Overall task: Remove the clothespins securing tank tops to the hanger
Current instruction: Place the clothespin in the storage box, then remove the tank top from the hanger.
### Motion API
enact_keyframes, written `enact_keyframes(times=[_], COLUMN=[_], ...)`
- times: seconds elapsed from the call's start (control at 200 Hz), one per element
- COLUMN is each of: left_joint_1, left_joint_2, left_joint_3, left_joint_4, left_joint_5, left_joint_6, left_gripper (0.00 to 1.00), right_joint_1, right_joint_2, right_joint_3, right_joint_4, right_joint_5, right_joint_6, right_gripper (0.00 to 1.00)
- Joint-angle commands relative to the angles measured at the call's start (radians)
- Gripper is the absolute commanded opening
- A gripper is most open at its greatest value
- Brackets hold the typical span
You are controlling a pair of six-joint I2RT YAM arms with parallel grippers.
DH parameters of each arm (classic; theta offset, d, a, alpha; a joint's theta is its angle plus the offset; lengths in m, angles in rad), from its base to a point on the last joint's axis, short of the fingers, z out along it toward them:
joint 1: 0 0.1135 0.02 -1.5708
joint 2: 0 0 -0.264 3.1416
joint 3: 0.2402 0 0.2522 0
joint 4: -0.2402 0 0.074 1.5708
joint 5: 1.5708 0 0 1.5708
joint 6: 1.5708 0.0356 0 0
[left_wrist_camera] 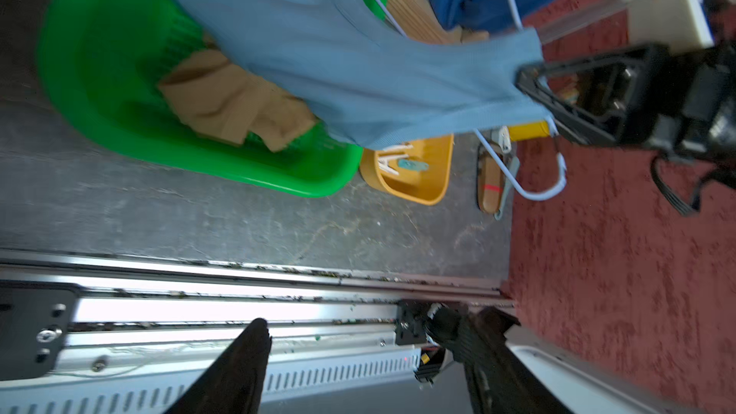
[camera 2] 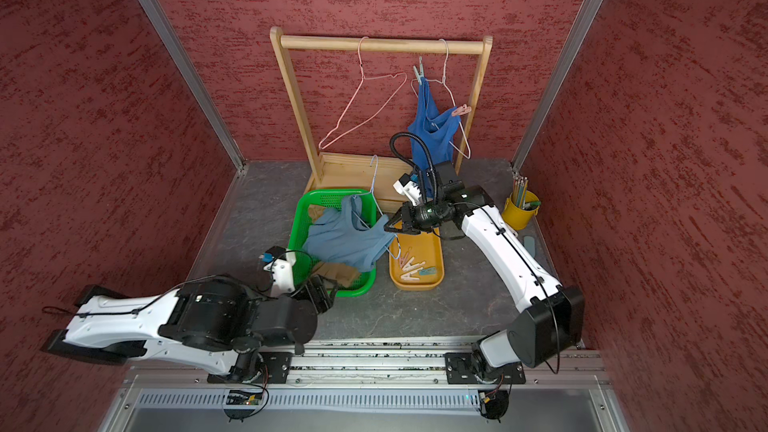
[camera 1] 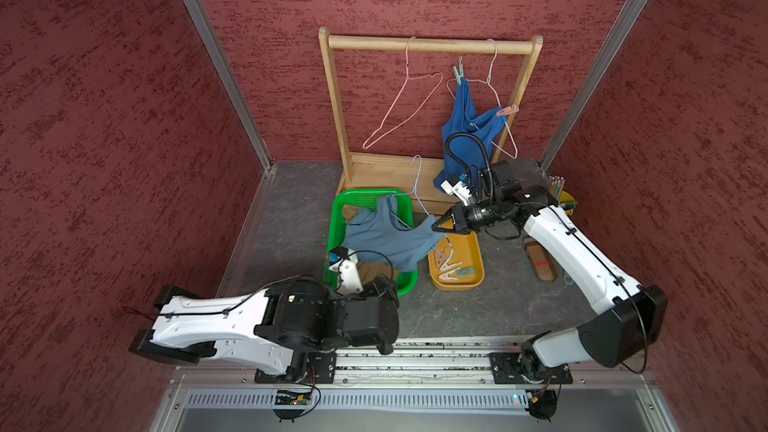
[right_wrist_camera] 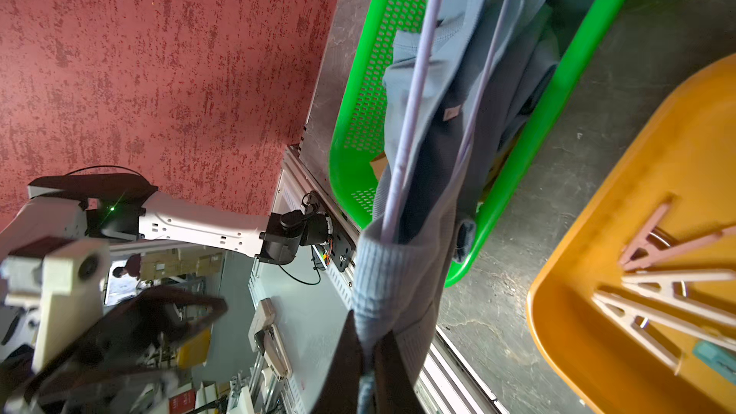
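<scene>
My right gripper (right_wrist_camera: 368, 352) is shut on a shoulder strap of the grey-blue tank top (camera 1: 386, 238), which drapes from it across the green basket (camera 1: 332, 238). A pale wire hanger (camera 1: 417, 184) still runs through that top. A tan-brown tank top (left_wrist_camera: 235, 105) lies in the basket. The royal blue tank top (camera 1: 465, 135) hangs on a white hanger (camera 1: 505, 139), pinned by a teal clothespin (camera 1: 458, 72) and a pink clothespin (camera 1: 508, 110). Several loose clothespins (camera 1: 446, 268) lie in the yellow tray (camera 1: 478, 272). My left gripper (left_wrist_camera: 376, 320) is open and empty near the basket's front edge.
The wooden rack (camera 1: 432, 44) stands at the back and also carries an empty pink hanger (camera 1: 407, 110). A yellow cup of pencils (camera 2: 519, 209) sits at the right wall, with a brown flat object (camera 1: 540, 263) on the table nearby. Red walls close in three sides.
</scene>
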Motion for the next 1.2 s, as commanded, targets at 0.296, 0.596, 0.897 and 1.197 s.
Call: enact_keyframes(times=[0.296, 0.596, 0.897, 1.197], left_joint_1=[0.896, 1.069, 1.247, 1.464], left_joint_2=[-0.287, 0.068, 0.151, 0.221], left_joint_3=[-0.28, -0.265, -0.345, -0.373], left_joint_4=[0.359, 0.698, 0.854, 0.885], left_joint_5=[0.476, 0.816, 1.013, 1.189], left_joint_6=[0.718, 1.016, 1.004, 1.037], left_gripper=[0.77, 0.78, 0.74, 0.56], right_joint_1=[0.209, 0.308, 0.311, 0.311], right_joint_2=[-0.15, -0.159, -0.186, -0.258], right_joint_3=[-0.113, -0.135, -0.166, -0.236], right_joint_4=[0.18, 0.339, 0.485, 0.52], right_joint_5=[0.001, 0.01, 0.017, 0.018], right_joint_6=[0.241, 0.396, 0.507, 0.552], right_gripper=[0.0, 0.0, 0.0, 0.0])
